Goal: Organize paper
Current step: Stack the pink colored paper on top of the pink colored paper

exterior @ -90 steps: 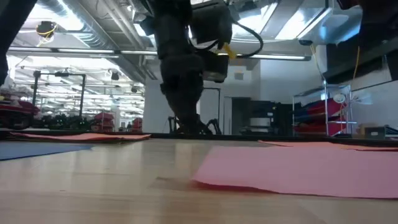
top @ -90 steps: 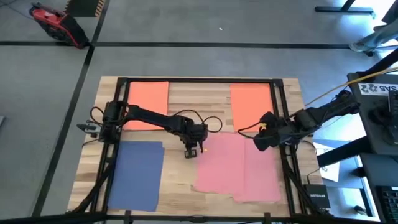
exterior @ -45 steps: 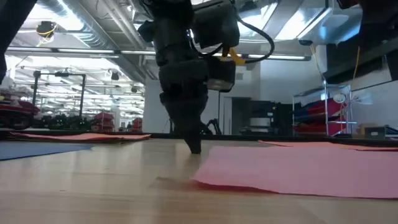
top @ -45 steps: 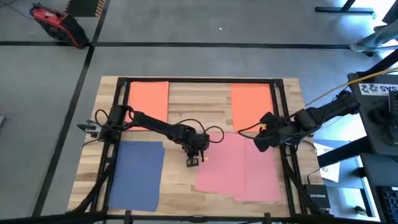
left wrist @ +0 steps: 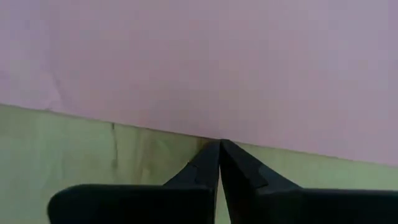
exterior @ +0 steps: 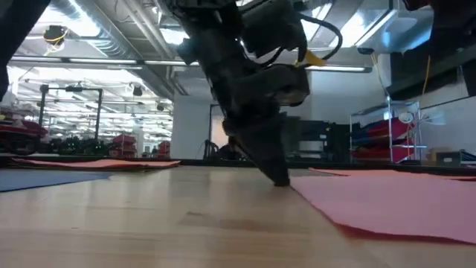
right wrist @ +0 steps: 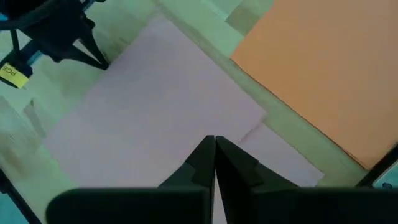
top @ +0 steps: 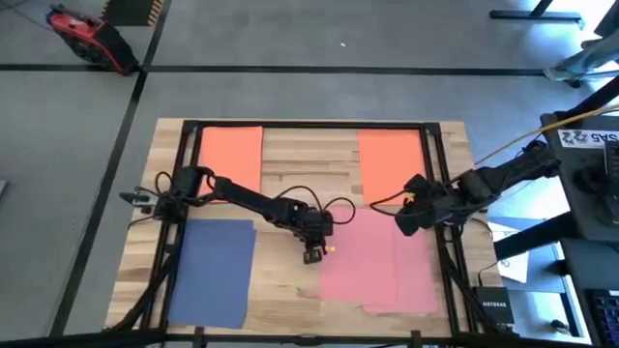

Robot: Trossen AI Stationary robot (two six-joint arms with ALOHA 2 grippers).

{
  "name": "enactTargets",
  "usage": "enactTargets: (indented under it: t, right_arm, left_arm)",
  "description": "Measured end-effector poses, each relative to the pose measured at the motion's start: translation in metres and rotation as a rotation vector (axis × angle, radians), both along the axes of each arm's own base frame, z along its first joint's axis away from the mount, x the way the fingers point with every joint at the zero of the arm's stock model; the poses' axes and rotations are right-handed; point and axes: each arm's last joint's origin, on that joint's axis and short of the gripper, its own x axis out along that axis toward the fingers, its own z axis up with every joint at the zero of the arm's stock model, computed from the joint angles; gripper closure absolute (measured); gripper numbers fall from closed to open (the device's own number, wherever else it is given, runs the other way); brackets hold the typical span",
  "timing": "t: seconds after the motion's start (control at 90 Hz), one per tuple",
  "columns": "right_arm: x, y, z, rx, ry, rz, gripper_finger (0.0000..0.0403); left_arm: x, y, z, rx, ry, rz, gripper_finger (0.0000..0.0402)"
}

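Pink paper (top: 372, 259) lies flat on the desk (top: 290, 159) toward its right side, matte, thin, a second pink sheet peeking from beneath its edge. The left gripper (top: 312, 255) is down at its left edge, fingers (left wrist: 219, 163) clenched together, tips on the wood right at the paper's border. To do this well, I'd say keep the tips low and push level, so the sheet slides rather than buckles. Orange sheets (top: 230, 155) sit at the far corners, blue (top: 214, 271) near left. The right gripper (top: 405, 218) waits over the right edge, fingers closed on nothing.
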Motion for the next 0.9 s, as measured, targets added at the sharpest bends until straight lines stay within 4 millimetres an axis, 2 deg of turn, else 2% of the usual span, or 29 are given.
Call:
enactTargets:
  t: [0.256,0.467,0.556,0.789,0.9]
  right_arm:
    - [0.0,0.0,0.0,-0.011,-0.001,0.001,0.0403]
    - [0.0,-0.001,0.0,-0.022,0.0,0.014,0.0403]
    - [0.0,-0.001,0.0,-0.032,-0.004,0.01,0.0403]
    - [0.0,-0.001,0.0,-0.032,-0.005,0.01,0.0403]
    - [0.0,-0.001,0.0,-0.032,-0.005,0.009,0.0403]
  left_arm:
    - [0.003,-0.004,0.001,-0.016,-0.036,0.024,0.0402]
    - [-0.005,-0.012,0.01,0.045,0.104,-0.061,0.0402]
    - [-0.006,-0.016,0.011,0.048,0.097,-0.092,0.0402]
    - [0.0,-0.018,-0.002,-0.001,0.085,-0.073,0.0402]
    - [0.005,-0.019,-0.001,-0.01,0.034,-0.073,0.0402]
